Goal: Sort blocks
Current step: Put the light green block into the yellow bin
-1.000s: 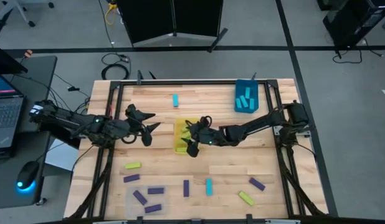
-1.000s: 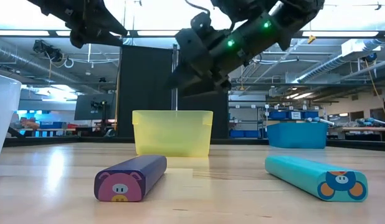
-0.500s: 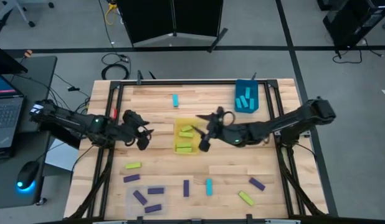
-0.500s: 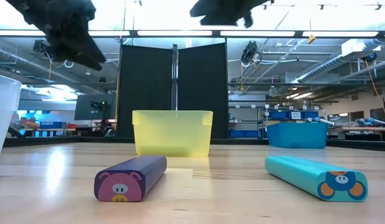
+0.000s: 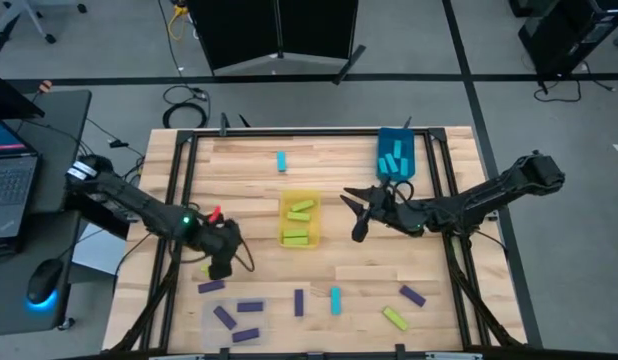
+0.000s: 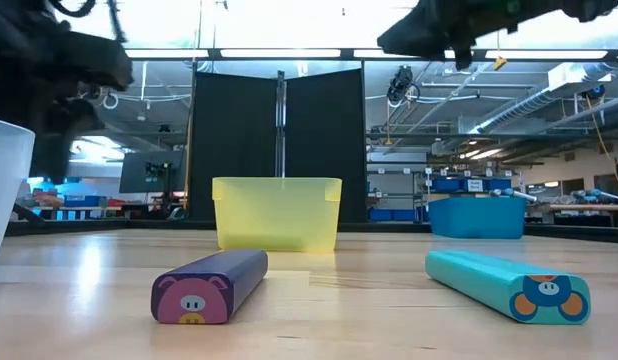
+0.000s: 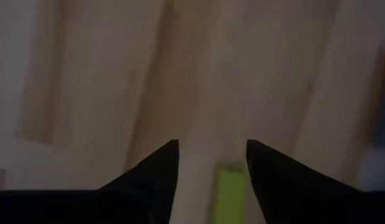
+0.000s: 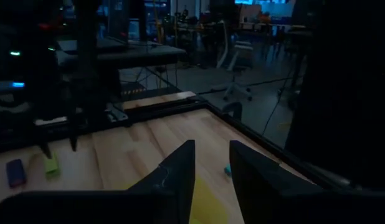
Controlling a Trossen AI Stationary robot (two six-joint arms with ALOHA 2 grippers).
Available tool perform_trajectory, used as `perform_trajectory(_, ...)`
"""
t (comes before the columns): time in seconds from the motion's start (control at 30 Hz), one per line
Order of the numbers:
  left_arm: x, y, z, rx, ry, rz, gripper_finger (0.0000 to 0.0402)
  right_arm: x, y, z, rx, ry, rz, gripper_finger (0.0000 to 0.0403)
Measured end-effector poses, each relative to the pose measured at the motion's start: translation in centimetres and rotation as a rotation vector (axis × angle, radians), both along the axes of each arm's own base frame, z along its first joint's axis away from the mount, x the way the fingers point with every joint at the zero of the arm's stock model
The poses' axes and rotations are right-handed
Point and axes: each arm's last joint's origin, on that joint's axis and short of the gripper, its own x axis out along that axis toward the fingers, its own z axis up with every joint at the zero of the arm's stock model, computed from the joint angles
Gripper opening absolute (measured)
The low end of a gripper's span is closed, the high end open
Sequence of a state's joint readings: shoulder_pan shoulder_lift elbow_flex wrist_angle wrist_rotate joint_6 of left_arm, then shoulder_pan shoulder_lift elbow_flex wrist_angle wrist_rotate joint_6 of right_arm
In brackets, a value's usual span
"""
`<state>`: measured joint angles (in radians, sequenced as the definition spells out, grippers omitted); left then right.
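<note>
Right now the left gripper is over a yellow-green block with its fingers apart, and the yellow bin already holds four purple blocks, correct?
Not quite. In the high view, the four blocks in the yellow bin are yellow-green, not purple. The rest holds: the left gripper is over a yellow-green block with its fingers apart.

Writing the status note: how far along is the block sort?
Done: cyan blocks in the blue bin, green ones in the yellow bin. In hand: nothing; left gripper open over a green block, right gripper empty. Left: loose blocks, one cyan at the back.

middle bin (image 5: 299, 220): four blocks (image 5: 300, 209) inside | right-rear bin (image 5: 395, 156): several blocks inside
</note>
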<state>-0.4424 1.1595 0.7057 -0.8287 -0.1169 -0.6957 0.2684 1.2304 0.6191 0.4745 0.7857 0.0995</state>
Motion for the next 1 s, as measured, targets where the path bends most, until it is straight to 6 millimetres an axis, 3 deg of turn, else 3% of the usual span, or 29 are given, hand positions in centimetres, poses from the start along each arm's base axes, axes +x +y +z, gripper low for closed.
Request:
perform_trajectory(0.4, -2.1, -3.7, -1.3, 0.019, 0.188, -0.02, 0.0292, -0.8, 0.0, -1.0, -0.009, 0.017, -0.032, 0.0115)
perform_trajectory(0.63, -2.2, -4.7, -2.4, 0.06, 0.226, -0.014, 0.0295, -0.8, 0.0, -0.8, -0.025, 0.013, -0.03, 0.0115)
perform_trajectory(1.0, -2.4, -4.5, -4.6, 0.098, 0.246, -0.01, 0.0295, -0.8, 0.1, -0.8, -0.026, 0.01, -0.024, 0.0115)
